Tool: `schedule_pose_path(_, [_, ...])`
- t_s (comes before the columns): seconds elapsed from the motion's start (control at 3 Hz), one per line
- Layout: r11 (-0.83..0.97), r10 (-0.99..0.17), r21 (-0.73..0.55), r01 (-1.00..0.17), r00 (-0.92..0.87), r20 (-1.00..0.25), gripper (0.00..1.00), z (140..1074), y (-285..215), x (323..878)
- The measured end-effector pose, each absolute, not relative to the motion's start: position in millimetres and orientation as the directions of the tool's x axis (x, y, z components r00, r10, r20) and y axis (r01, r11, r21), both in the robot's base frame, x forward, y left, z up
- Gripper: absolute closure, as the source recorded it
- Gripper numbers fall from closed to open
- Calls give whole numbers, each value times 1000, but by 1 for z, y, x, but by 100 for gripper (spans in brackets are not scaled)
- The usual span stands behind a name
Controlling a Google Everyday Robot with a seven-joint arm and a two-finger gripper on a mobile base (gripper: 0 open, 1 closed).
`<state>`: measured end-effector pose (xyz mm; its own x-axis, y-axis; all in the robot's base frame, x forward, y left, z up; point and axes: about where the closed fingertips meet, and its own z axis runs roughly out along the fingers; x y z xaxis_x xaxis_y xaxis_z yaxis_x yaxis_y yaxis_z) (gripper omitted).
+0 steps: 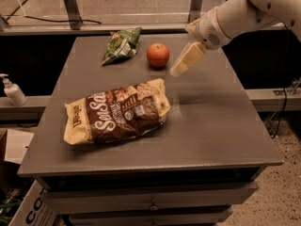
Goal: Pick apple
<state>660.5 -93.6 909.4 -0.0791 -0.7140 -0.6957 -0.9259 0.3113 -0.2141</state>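
The apple [158, 55] stood near the desk's [211, 121] far edge, beside a green packet [121, 45]. The tool [178, 69] hovered just beside it, not touching; it was open, though how far could not be determined. Recommended: centre over the fruit, straddle its widest part.

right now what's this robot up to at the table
A one-armed robot is going for the apple. Its hand hangs just to the right of the apple, low over the grey table, and does not appear to touch it. The apple sits on the table near the back, with a small green bag to its left. A large brown snack bag lies nearer the front. The apple is not yet picked up.
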Motion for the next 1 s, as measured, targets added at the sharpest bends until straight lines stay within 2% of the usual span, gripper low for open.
schedule_pose_path(0.67, [360,-586,-97,-928,-145,-797,0,879,-70,708])
schedule_pose_path(1.0, [364,-570,-68,-929,-164,-805,0,865,-61,725])
